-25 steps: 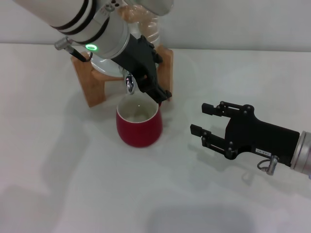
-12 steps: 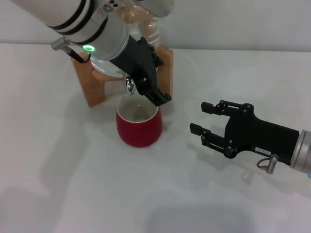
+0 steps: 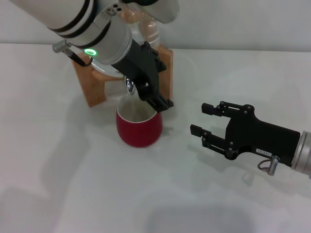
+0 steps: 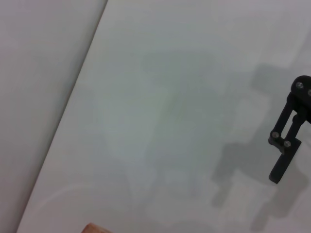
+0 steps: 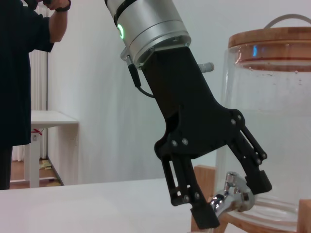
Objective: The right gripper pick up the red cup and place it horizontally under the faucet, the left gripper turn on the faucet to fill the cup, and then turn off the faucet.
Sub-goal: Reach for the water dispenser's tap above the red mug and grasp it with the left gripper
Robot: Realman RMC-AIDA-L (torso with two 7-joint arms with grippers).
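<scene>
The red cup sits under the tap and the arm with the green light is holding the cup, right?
Not quite. The red cup is under the faucet, but the left gripper is beside the faucet, not holding the cup, as the head view shows.

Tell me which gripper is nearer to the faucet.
Left. The left gripper is at the faucet, both fingers to the right of it; the right gripper hovers apart, beyond the red cup.

Upright red cup (image 3: 139, 127) beneath faucet (image 3: 129, 87)
</scene>
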